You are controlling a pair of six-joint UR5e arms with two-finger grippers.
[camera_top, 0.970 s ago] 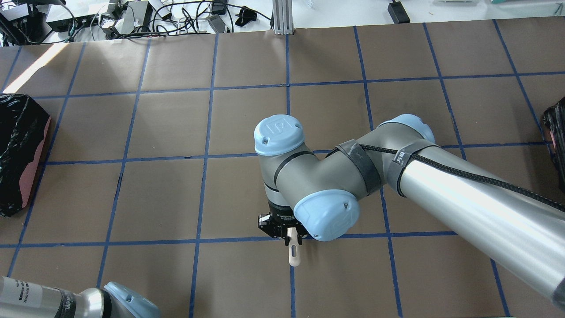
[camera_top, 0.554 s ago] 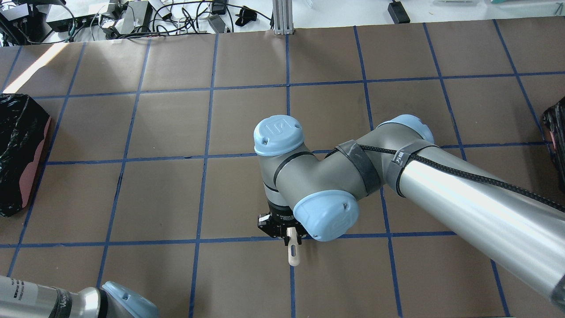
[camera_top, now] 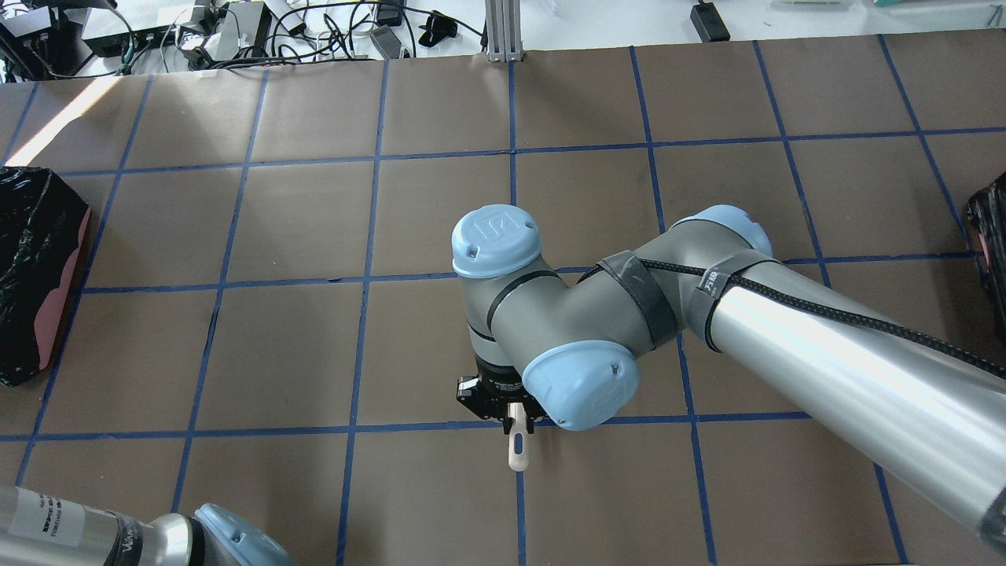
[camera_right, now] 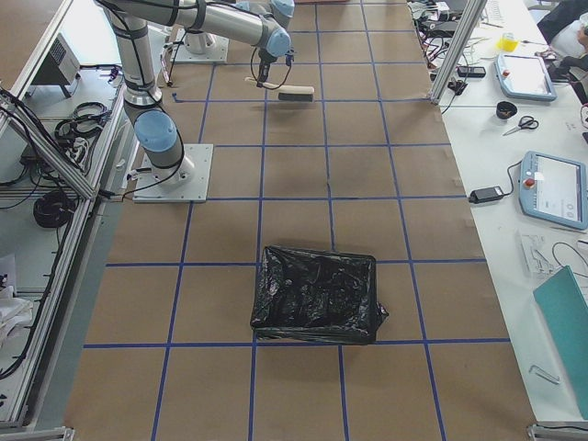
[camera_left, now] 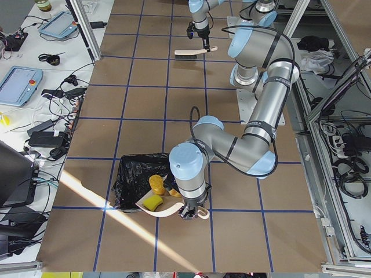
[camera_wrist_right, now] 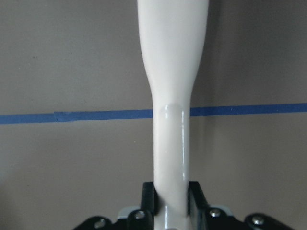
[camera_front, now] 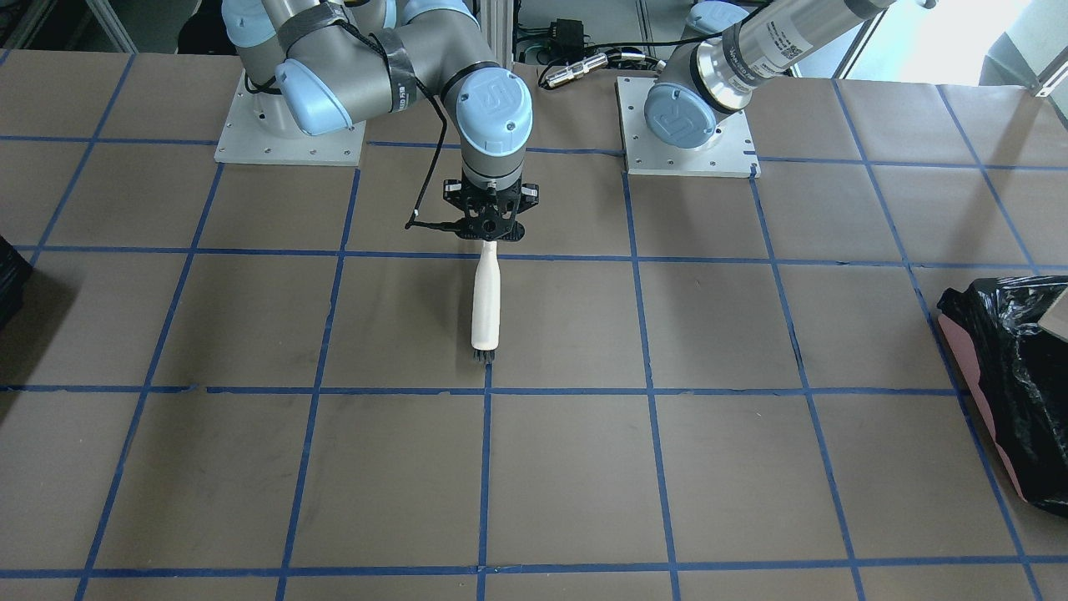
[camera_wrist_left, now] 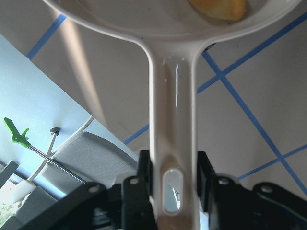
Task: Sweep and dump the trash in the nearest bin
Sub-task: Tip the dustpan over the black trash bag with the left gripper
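Observation:
My left gripper [camera_wrist_left: 175, 189] is shut on the handle of the white dustpan [camera_wrist_left: 172, 105], which carries yellow trash [camera_wrist_left: 218, 7]. In the exterior left view the dustpan [camera_left: 165, 208] is at the rim of the bin [camera_left: 130, 179], a pinkish-sided container lined with a black bag, and a yellow piece [camera_left: 152, 201] lies in the pan. My right gripper [camera_front: 492, 234] is shut on a white-handled brush [camera_front: 485, 300] with dark bristles, held near the table's middle. The brush also shows in the overhead view [camera_top: 515, 452] and the right wrist view [camera_wrist_right: 172, 96].
The bin shows at the overhead view's left edge [camera_top: 31, 259] and the front view's right edge [camera_front: 1014, 367]. A second black-bagged bin [camera_right: 317, 294] stands at the table's other end. The brown table has blue tape grid lines [camera_front: 642, 259]. Cables and devices lie beyond the far edge [camera_top: 236, 31].
The brush handle's end has hardly moved. The left arm's elbow at the bottom left has moved a little to the right.

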